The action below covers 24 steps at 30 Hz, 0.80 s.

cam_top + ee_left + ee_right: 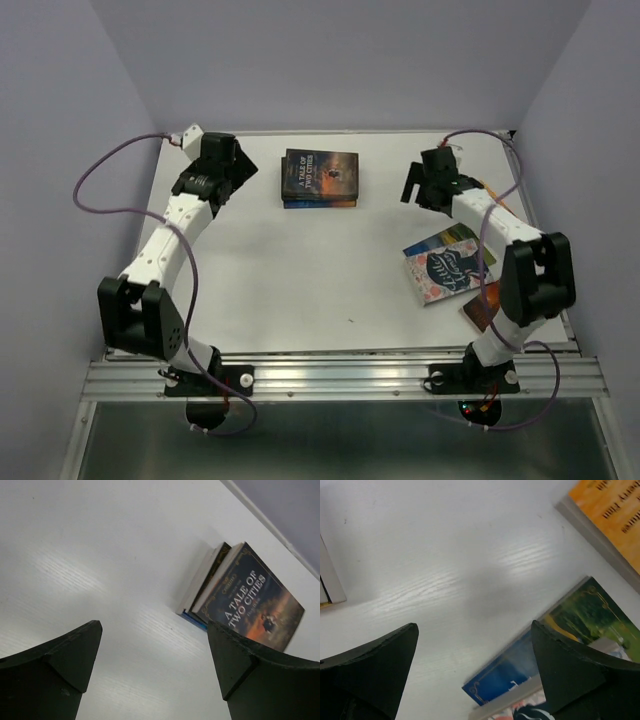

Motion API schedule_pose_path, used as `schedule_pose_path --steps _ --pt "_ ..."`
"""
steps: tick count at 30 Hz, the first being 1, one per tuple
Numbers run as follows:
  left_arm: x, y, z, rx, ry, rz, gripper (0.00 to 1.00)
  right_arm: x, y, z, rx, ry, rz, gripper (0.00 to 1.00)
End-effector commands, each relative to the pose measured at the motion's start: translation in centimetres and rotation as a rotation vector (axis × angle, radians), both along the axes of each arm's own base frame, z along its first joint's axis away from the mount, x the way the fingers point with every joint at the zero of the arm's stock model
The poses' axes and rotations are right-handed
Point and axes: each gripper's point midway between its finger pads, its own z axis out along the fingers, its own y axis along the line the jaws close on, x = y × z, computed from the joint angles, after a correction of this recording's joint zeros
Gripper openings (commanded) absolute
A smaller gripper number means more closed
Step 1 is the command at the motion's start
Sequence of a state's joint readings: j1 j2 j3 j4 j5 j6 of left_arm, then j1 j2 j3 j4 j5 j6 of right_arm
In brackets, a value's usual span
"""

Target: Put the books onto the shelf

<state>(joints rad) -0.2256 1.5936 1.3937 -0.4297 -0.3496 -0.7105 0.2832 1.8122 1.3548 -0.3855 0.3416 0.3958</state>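
A stack of books lies flat at the back middle of the white table, a dark blue "A Tale of Two Cities" cover on top. My left gripper hovers just left of it, open and empty. On the right lie a pink-teal book over a blue-green one, an orange-brown one near the right arm, and an orange book behind it. My right gripper hangs open above bare table just beside the blue-green cover. The shelf is out of view.
Purple walls close in the table at the back and both sides. A metal rail carrying both arm bases runs along the near edge. Purple cables loop off each arm. The corner of another book shows at the right wrist view's left edge.
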Motion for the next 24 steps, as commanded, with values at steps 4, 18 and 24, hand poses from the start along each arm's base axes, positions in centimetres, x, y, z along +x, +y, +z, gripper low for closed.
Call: schedule_pose_path --steps 4,18,24 --pt "-7.2 -4.6 -2.8 -0.171 0.006 -0.2 0.99 -8.5 -11.1 -1.2 0.164 0.073 -0.277 1.0" --pt "-15.9 -14.3 -4.8 -0.29 -0.01 -0.686 0.99 -11.1 -12.1 -7.4 0.341 0.223 -0.249 1.0" --pt "-17.2 -17.2 -4.4 -0.342 -0.058 -0.851 0.99 -14.6 -9.2 -8.6 0.485 0.263 -0.248 1.0"
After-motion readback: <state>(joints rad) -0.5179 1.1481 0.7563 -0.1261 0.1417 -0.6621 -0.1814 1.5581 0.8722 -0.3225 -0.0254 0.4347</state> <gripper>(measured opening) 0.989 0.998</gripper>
